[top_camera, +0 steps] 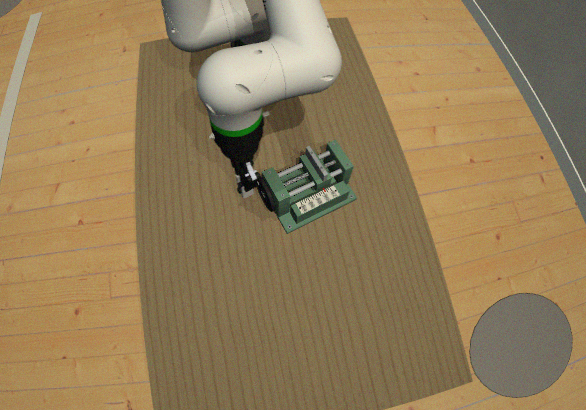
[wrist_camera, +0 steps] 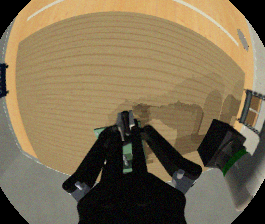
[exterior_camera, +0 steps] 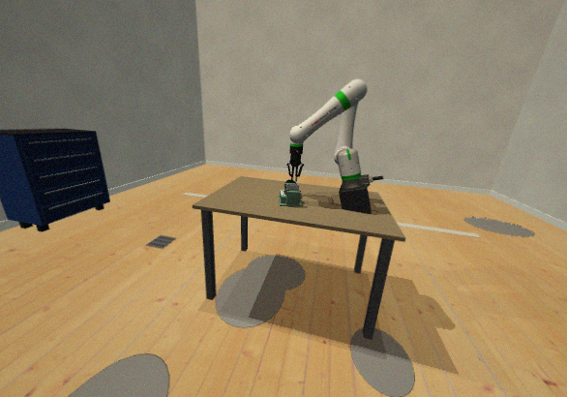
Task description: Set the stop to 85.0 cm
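Handwheel (top_camera: 266, 196) (exterior_camera: 290, 182) and claw (top_camera: 248, 181) (exterior_camera: 294, 179) (wrist_camera: 126, 116) meet at the end of the green stop unit (top_camera: 283, 195) (exterior_camera: 291, 198) (wrist_camera: 127, 150), where we see the black wheel standing upright against the outer face of an end block. Our claw points down with its fingers nearly together, and we take it to be clamped on the wheel's grip, though the small dark parts there are hard to separate. The unit sits on the brown bench (top_camera: 280, 320) (exterior_camera: 242, 194) (wrist_camera: 123, 60), in front of our white arm (top_camera: 295, 70) (exterior_camera: 319, 116) (wrist_camera: 238, 185).

Between the end blocks, the stop (top_camera: 317, 162) rides on the rods, nearer the far block than the wheel. We find a red mark (top_camera: 324, 190) on the pale scale (top_camera: 318, 199) alongside, right of its middle in the top view, but the figures are too blurred for us to read, so we cannot tell whether it shows 85.0. We are in contact at the wheel rather than free in the air.
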Controlling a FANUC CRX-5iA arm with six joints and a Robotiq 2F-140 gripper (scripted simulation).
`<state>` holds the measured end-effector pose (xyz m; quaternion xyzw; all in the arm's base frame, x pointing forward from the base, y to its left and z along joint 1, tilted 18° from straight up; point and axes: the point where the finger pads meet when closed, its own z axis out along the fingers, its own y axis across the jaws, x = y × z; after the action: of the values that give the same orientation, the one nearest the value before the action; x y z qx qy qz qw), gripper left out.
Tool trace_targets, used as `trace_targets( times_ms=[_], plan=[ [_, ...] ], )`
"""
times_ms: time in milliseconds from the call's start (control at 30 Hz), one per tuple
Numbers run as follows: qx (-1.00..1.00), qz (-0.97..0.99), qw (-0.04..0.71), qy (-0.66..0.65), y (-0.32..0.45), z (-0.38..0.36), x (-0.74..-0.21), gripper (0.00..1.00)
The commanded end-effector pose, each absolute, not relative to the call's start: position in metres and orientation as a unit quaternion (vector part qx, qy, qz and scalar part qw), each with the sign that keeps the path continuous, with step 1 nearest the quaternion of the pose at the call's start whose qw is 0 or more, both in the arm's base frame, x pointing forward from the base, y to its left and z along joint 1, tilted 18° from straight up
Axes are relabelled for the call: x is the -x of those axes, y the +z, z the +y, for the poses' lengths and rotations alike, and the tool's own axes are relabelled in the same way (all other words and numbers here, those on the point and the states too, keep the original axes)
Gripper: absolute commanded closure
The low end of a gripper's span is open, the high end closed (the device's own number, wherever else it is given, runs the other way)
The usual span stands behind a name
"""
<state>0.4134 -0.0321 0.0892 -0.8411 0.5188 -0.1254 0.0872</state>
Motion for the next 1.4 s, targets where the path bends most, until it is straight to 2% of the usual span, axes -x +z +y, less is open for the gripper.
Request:
trace_targets(
  times_ms=[0, 1367],
  plan=[
    [0.841, 0.519, 0.087, -0.126, 0.092, -0.032, -0.413, 0.96],
    [0.841, 0.519, 0.087, -0.126, 0.119, -0.020, -0.430, 0.96]
  ],
)
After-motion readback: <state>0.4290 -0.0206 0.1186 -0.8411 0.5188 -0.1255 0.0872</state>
